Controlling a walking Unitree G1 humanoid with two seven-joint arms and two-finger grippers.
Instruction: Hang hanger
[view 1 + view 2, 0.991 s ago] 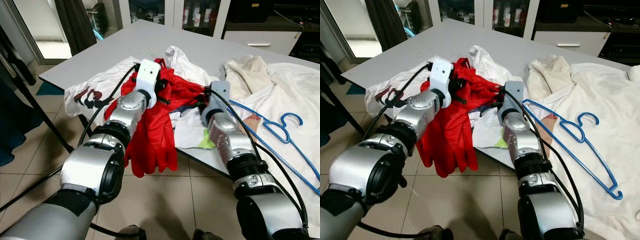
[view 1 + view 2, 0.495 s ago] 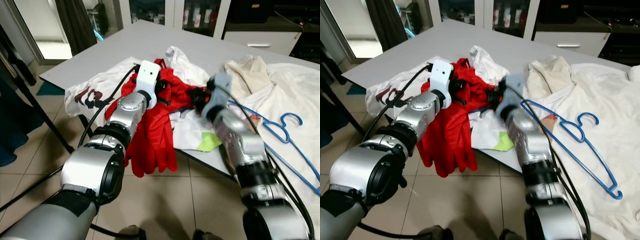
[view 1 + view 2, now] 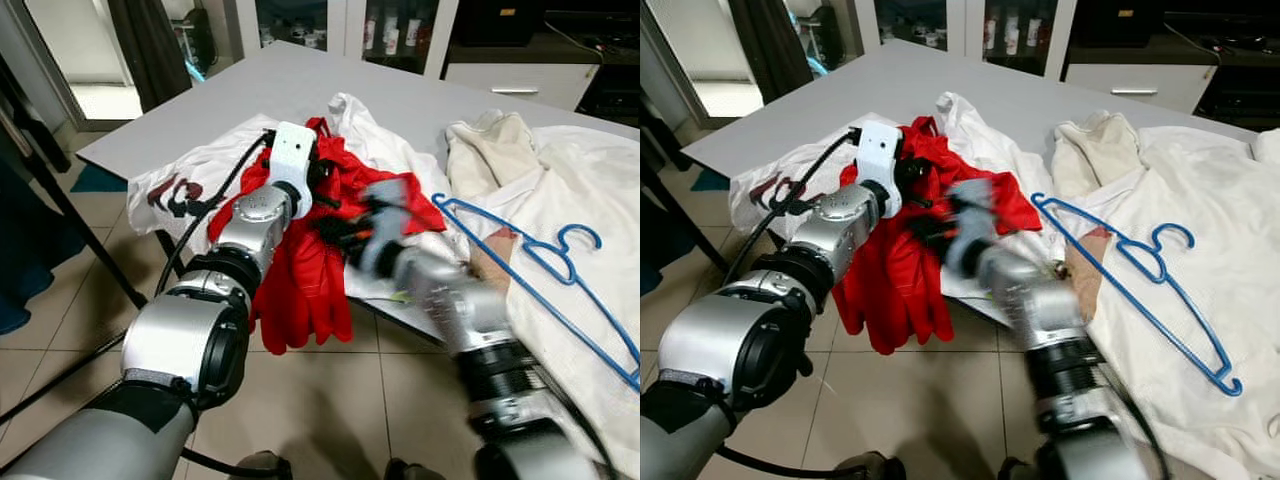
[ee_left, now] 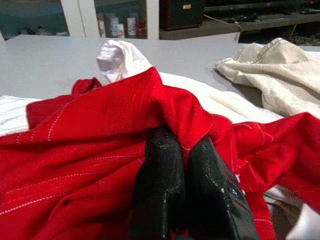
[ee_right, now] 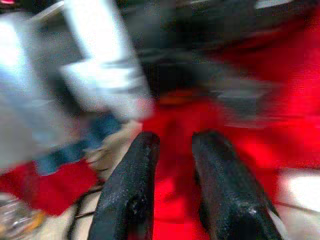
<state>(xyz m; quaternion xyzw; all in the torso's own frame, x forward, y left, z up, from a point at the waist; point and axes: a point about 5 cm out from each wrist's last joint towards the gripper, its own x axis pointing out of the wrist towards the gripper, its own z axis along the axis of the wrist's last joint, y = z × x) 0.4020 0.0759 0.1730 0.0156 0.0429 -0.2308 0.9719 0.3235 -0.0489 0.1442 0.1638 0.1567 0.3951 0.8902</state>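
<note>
A red garment (image 3: 320,250) is pinched between the two black fingers (image 4: 160,190) of the left gripper (image 4: 182,150); the fingers are pressed together on a raised fold of the cloth, as is seen in the left wrist view; from that fold the red fabric spreads to both sides of the fingers and hangs down over the edge of the grey table (image 3: 250,90). Beyond the fingertips a white garment (image 4: 120,57) is bunched on the table, and a cream garment (image 4: 280,65) lies further off to one side of them.

The right gripper (image 5: 172,145) is held just above the red garment, close to the left wrist's white housing (image 3: 292,152); its image is blurred in both eye views and in its own wrist view; its fingers (image 5: 132,185) are seen parted by a narrow gap with nothing between them, red cloth lying beneath and beyond the tips.

The blue hanger (image 3: 530,270) lies flat on a large white sheet-like garment (image 3: 580,180) well apart from both sets of fingers, on the outer side of the right arm; its hook (image 3: 580,238) is turned toward the far side of the table; it is touched by neither gripper.

A white shirt with a dark red print (image 3: 175,190) lies at the near table corner, on the outer side of the left arm; a tiled floor (image 3: 90,320) is seen below the table edge.
</note>
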